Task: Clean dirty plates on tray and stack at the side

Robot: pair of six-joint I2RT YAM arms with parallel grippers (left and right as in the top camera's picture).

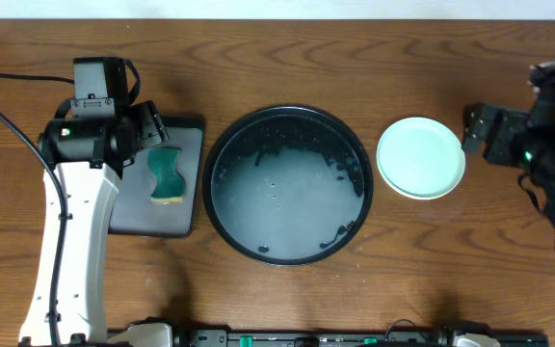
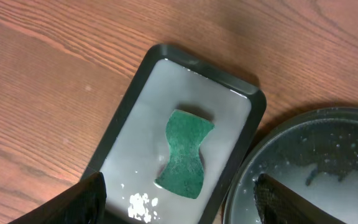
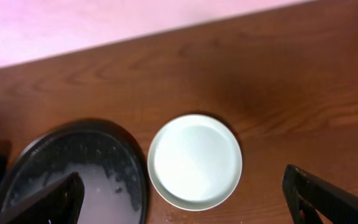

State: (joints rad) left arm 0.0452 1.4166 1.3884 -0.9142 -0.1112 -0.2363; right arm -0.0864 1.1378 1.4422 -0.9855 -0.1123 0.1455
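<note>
Overall: judged complete or very nearly so, since no plate lies on the washing tray and a stack stands at the side
Table (image 1: 277, 58): wood, carrying both trays and the stack
Black tray (image 1: 287, 111): round, centre of the table, holds only foamy water and dark specks along its wall; no plate in it
Grey tray (image 1: 186, 173): rectangular, just left of the black tray, wet, with a little foam near one end
Plates (image 1: 420, 157): stacked on the bare table just right of the black tray, apart from its rim; top plate pale mint and looks clean; a second rim shows beneath, but the full count cannot be confirmed from above
Left gripper (image 1: 150, 127): above the grey tray, fingers spread, holding nothing
Right gripper (image 1: 472, 133): just right of the stack, fingers spread wide, empty, not touching the plates
Sponge (image 1: 167, 175): teal, lying flat on the grey tray, released
Outstanding: none evident; at most, confirming that all plates are in the stack
</note>
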